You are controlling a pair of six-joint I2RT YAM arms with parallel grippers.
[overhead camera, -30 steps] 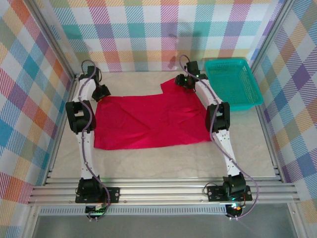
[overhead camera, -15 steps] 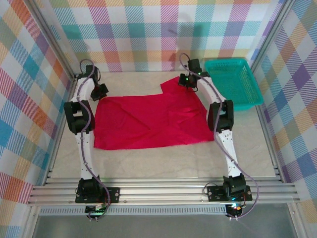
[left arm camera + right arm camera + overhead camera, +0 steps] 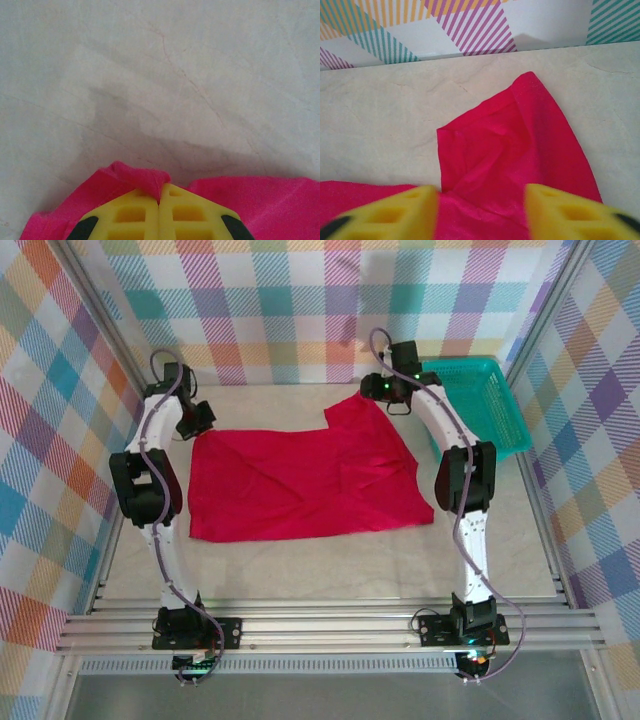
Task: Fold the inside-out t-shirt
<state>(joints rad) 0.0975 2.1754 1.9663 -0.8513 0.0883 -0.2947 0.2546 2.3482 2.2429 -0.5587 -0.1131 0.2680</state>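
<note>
Plaid walls (image 3: 300,300) enclose a pale stone-look table (image 3: 300,580), with a metal rail (image 3: 330,625) along its near edge. At the far right corner stands a teal basket (image 3: 480,410). The right arm crosses its left side, and what shows of the inside is teal mesh.

The t-shirt (image 3: 300,485) lies spread across the middle of the table, mostly flat with a few creases. One sleeve (image 3: 350,415) points toward the far wall. The shirt's right edge runs close under the right arm and its left edge lies just beside the left arm. A broad strip of tabletop lies between the near hem and the rail, and a narrower strip between the far edge and the wall.

The left gripper (image 3: 160,187) sits at the shirt's far left corner, fingers pressed together with a small ridge of cloth pinched at their tips. The right gripper (image 3: 480,210) hangs over the sleeve with its fingers apart, holding nothing.
</note>
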